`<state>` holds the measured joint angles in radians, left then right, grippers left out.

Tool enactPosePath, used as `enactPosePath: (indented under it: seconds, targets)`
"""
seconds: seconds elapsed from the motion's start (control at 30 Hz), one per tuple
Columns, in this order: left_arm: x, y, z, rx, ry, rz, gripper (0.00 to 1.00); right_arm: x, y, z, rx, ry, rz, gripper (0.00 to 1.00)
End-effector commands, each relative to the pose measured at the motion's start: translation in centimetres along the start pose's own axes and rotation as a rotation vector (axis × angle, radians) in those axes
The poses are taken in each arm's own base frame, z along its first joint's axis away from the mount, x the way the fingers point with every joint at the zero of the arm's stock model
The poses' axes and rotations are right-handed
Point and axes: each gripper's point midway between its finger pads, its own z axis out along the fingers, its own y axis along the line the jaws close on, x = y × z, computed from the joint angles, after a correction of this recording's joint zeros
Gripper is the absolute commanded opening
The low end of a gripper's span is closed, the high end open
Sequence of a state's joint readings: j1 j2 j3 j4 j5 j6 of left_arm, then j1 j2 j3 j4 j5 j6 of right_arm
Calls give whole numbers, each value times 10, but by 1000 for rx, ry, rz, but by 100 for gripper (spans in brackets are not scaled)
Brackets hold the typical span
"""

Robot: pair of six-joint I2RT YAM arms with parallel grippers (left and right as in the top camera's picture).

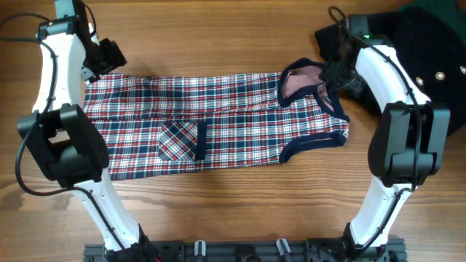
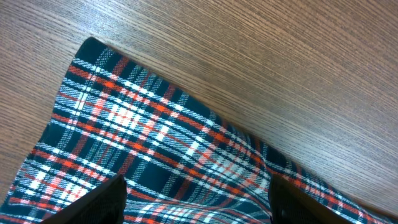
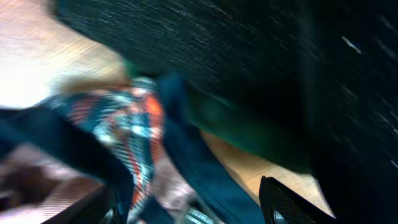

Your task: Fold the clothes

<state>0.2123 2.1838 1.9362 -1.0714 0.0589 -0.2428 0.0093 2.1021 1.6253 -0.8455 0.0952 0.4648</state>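
The sleeveless red, white and navy plaid garment (image 1: 218,120) is lying stretched flat along the wooden counter (image 1: 218,44), with its hem toward the left arm and its navy-trimmed neck opening (image 1: 300,76) toward the right. I'm seeing only one patch pocket (image 1: 178,140) and one armhole (image 1: 317,142) facing up, so I'm judging it to be doubled lengthwise already (though I can't make out the layers themselves).

The left arm's fingers (image 2: 102,202) are standing apart over the far hem corner, with plaid cloth showing between them. Whether they're touching it, I can't tell. The right arm's fingers (image 3: 289,202) are hovering at the shoulder beside the neck. In that blurred wrist view they're looking spread too, with plaid and navy trim between them and nothing clamped as far as I can see.

Just beyond them, the black studded garment (image 1: 429,69) and the dark green fabric (image 1: 429,14) are sitting in the far right corner, close to the plaid shoulder.

I'm reckoning this is mid-task. The crosswise folds, hem toward neck, are looking like what's left.
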Motion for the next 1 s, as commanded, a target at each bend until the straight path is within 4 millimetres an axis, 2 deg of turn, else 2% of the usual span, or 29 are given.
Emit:
enactPosePath:
  seconds: [0.0, 0.03, 0.1, 0.2, 0.27, 0.33, 0.5, 0.57, 0.6, 0.67, 0.73, 0.83, 0.9, 0.93, 0.97]
  targets:
    - [4, 1, 9, 4, 22, 0, 73, -10, 34, -13, -140, -58, -144, 70]
    - [4, 1, 9, 4, 22, 0, 73, -15, 39, -14, -165, -78, -166, 72]
    - [4, 1, 9, 4, 22, 0, 73, -21, 52, -18, -226, -108, -220, 82]
    - [3, 2, 9, -5, 19, 0, 74, -26, 54, -24, -234, -120, -215, 98]
    - [2, 9, 8, -27, 17, -8, 72, -28, 56, -40, -250, -128, -227, 100]
    - [8, 7, 7, 3, 47, -15, 67, -26, 58, -67, -284, -143, -265, 100]
    - [16, 7, -10, 4, 64, -17, 68, -20, 63, -117, -367, -184, -310, 100]
    - [14, 6, -21, 10, 43, -16, 71, -14, 67, -123, -408, -164, -316, 100]
    - [15, 6, -30, 14, 33, -15, 72, 0, 71, -123, -442, -105, -322, 100]
    - [18, 6, -34, 11, 40, -16, 72, 9, 74, -122, -448, -78, -352, 100]
    - [22, 7, -34, 7, 55, -17, 70, 22, 85, -124, -455, -63, -420, 100]
    - [26, 2, -35, 34, 76, -17, 59, 42, 112, -129, -476, -67, -542, 100]
    - [33, -7, -36, 85, 107, -18, 44, 54, 130, -132, -493, -86, -640, 99]
    - [36, -8, -34, 79, 121, -13, 34, 59, 142, -132, -500, -110, -686, 94]
    - [38, -8, -33, 65, 125, -8, 22, 61, 148, -131, -493, -128, -700, 82]
